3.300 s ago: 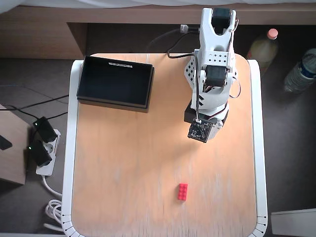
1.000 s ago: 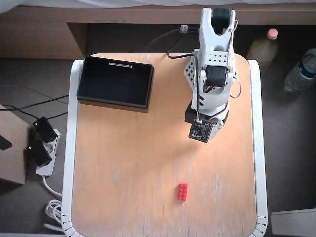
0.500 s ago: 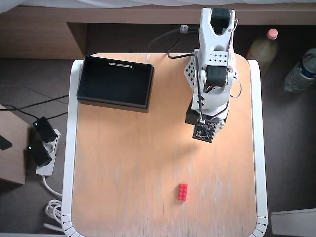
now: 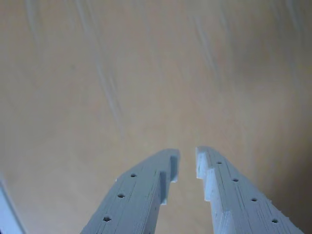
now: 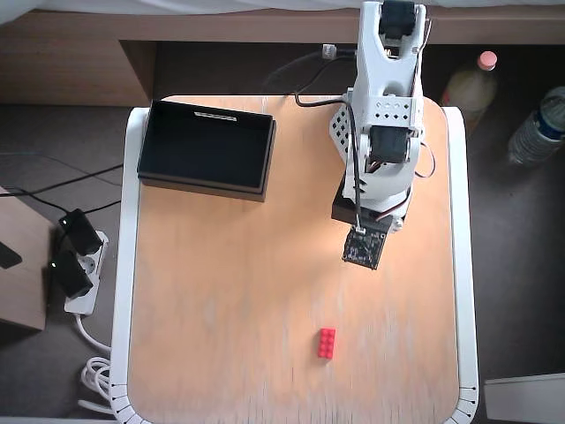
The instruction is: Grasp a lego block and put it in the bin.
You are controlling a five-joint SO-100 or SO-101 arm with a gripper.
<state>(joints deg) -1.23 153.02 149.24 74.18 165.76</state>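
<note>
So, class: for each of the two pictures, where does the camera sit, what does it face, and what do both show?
Wrist view: rides on the arm, looks down past the gripper, its white fingers slightly apart, at bare tabletop.
Overhead view: fixed above, looks straight down on the table, the bin, the lego block and the arm.
Shared: the wooden tabletop and parts of the arm.

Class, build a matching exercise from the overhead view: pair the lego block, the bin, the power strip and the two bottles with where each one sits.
Things:
1. lego block
2. bin
3. power strip
4. bottles

Places:
A. floor, left of the table
B. table, upper left corner
C. floor, right of the table
D. table, lower middle, in the open

Pairs: 1-D, 2-B, 3-A, 4-C
</note>
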